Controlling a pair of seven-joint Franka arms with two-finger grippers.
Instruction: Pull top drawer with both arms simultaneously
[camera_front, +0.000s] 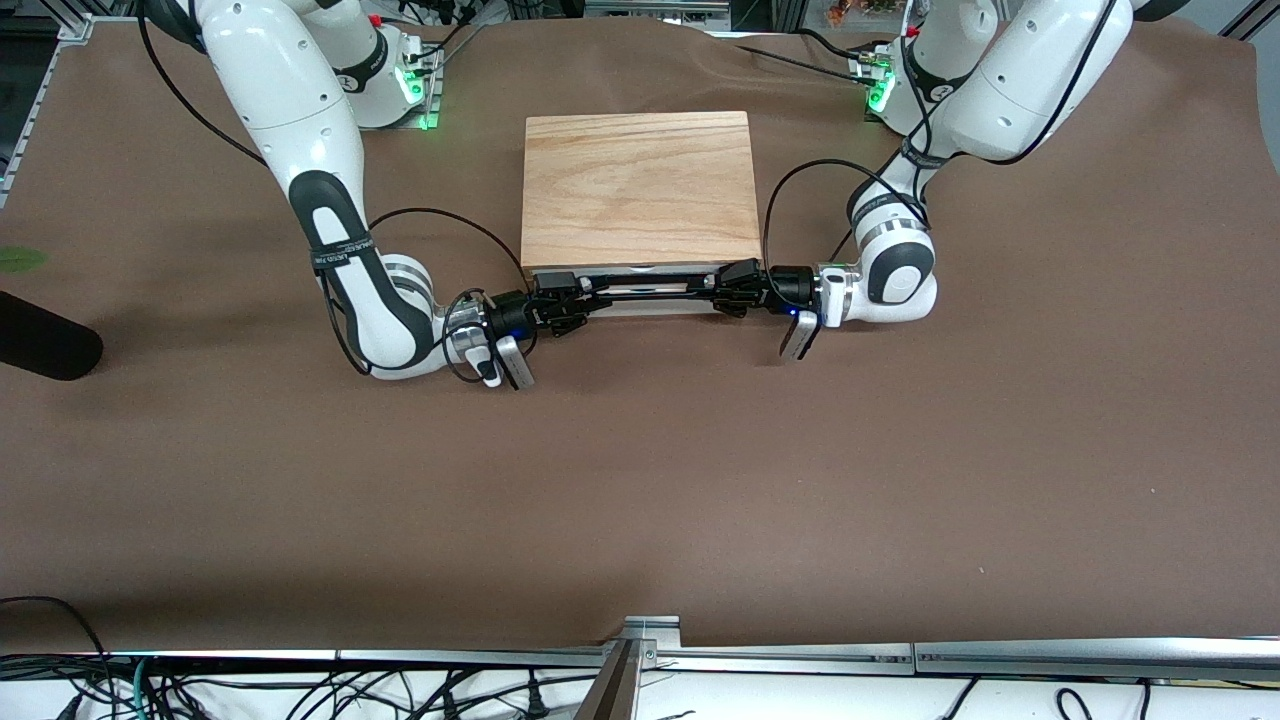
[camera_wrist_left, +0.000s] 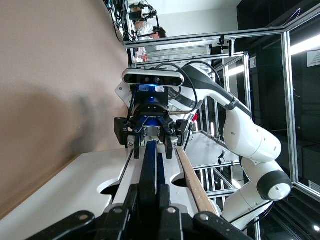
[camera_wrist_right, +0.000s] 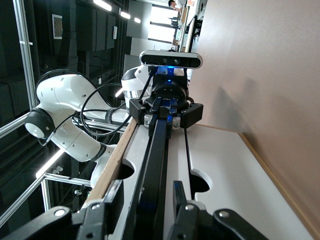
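Brown bench (camera_front: 640, 480): top drawer (camera_front: 655, 297); left end effector (camera_front: 737, 287) clamps its handle (camera_front: 650, 284); right end effector (camera_front: 562, 303) straddles it, grip unclear.

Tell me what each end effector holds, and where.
Left end effector is shut on one end of the top drawer's black wire handle; right end effector straddles the other, unclear.

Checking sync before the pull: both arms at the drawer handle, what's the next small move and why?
Probably finish closing the right end effector before pulling. The left end effector is clamped on the black handle, the right one's fingers straddle its other end, and the top drawer looks barely out of the wooden casing.
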